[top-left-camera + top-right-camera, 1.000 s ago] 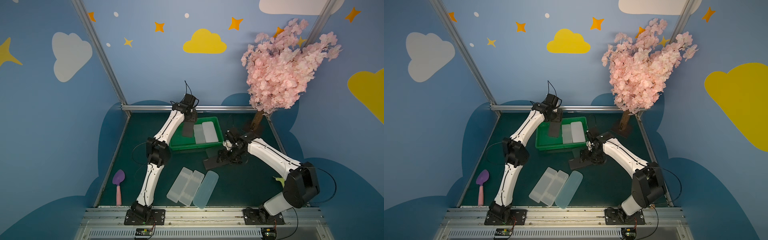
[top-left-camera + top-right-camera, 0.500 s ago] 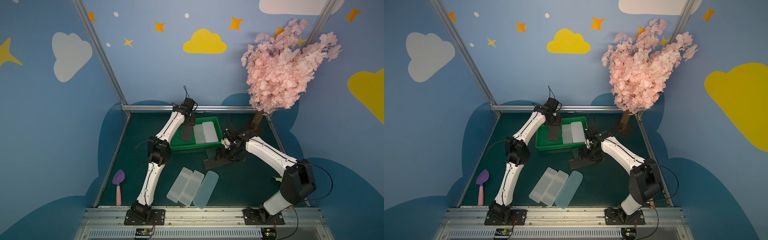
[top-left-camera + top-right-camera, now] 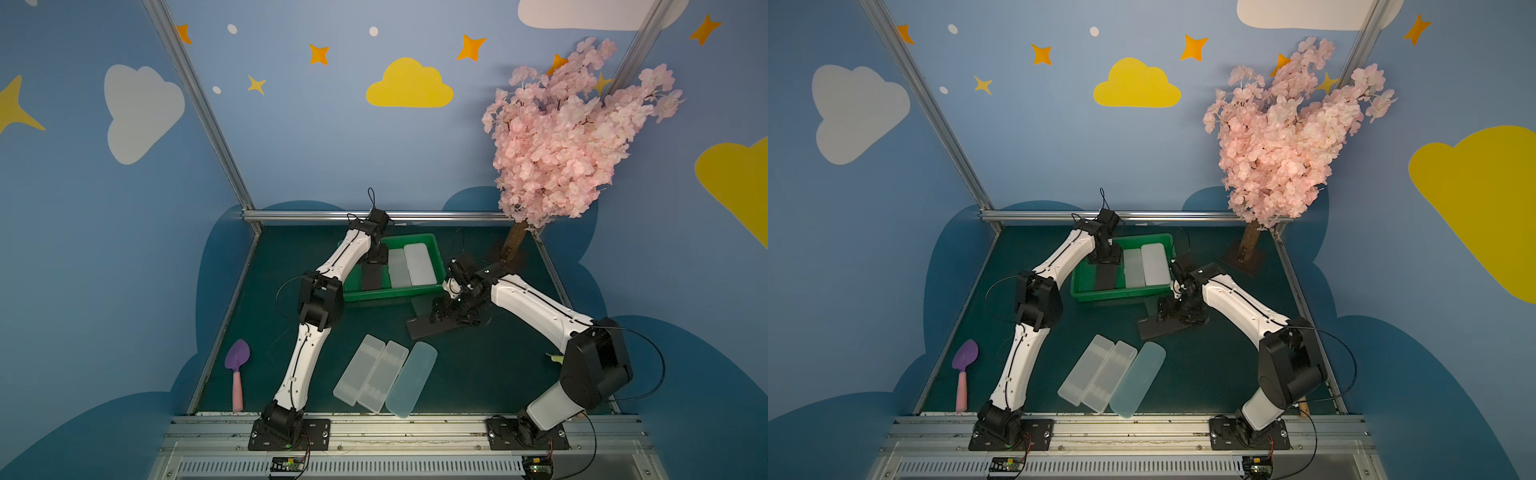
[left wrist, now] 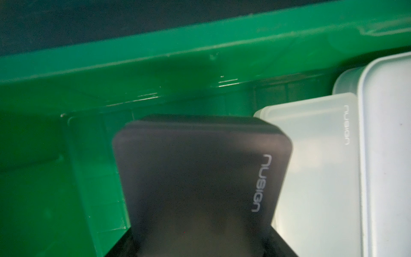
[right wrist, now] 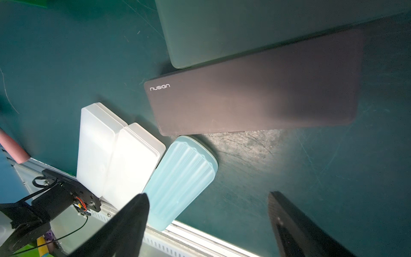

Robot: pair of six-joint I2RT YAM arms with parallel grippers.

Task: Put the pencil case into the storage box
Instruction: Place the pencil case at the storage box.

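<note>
The green storage box (image 3: pixel 434 255) (image 3: pixel 1077 289) stands at the back of the mat in both top views. Two frosted white pencil cases (image 3: pixel 399 268) (image 4: pixel 315 155) lie in it side by side. My left gripper (image 3: pixel 375 259) (image 4: pixel 200 247) reaches into the box, shut on a black pencil case (image 3: pixel 371 276) (image 4: pixel 195 173) beside the white ones. A second black pencil case (image 3: pixel 430 326) (image 5: pixel 255 93) lies on the mat in front of the box. My right gripper (image 3: pixel 453 313) (image 5: pixel 206 213) hovers open just over it, nothing between its fingers (image 5: pixel 133 222).
Two white cases (image 3: pixel 359 370) (image 3: pixel 382 376) and a pale blue one (image 3: pixel 411 378) lie together near the front rail. A frosted case (image 5: pixel 222 33) rests by the box. A purple shovel (image 3: pixel 237 365) lies front left. A pink blossom tree (image 3: pixel 561 137) stands back right.
My left gripper has carried the black case lower and toward the box's near wall. The right arm has shifted slightly over the black case on the mat, its jaws still open.
</note>
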